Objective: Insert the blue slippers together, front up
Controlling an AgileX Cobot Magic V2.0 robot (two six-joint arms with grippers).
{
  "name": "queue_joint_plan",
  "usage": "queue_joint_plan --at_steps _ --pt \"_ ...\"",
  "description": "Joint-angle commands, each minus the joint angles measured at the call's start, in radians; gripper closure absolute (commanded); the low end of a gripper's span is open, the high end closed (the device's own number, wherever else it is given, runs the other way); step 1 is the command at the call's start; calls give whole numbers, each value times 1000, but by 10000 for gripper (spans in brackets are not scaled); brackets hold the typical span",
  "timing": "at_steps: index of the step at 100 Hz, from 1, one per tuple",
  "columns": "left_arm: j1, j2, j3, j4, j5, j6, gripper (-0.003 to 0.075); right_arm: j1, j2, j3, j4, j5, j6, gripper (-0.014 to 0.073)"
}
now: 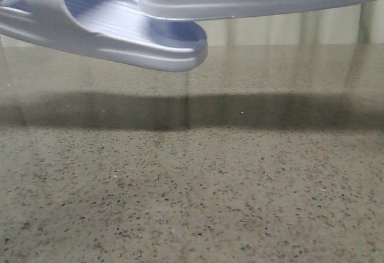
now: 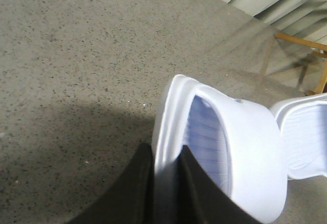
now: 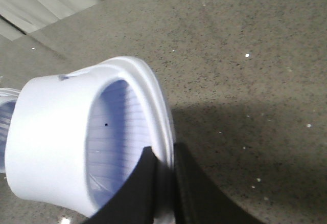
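Partly cropped blue slippers, aloft.

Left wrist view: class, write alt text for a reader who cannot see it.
The left gripper pinches the side edge of a pale blue slipper, held above a speckled stone table. The second slipper shows at the frame's edge beside it, with curtains and a wooden frame beyond the table.

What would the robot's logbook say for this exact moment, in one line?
left gripper: shut on left slipper | right gripper: shut on right slipper | both lifted over table | toes overlapping, not yet inserted
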Motion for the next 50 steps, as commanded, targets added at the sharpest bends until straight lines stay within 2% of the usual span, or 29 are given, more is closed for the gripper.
queue_joint_plan --at_steps 1,33,50 --pt "2 -24 -29 -107 41 -1 705 0 25 -19 125 0 -54 701" --pt "2 -24 -29 -162 75 3 705 0 115 12 270 27 -164 701" --pt "2 -24 -29 -166 89 3 705 9 162 14 302 61 -199 701"
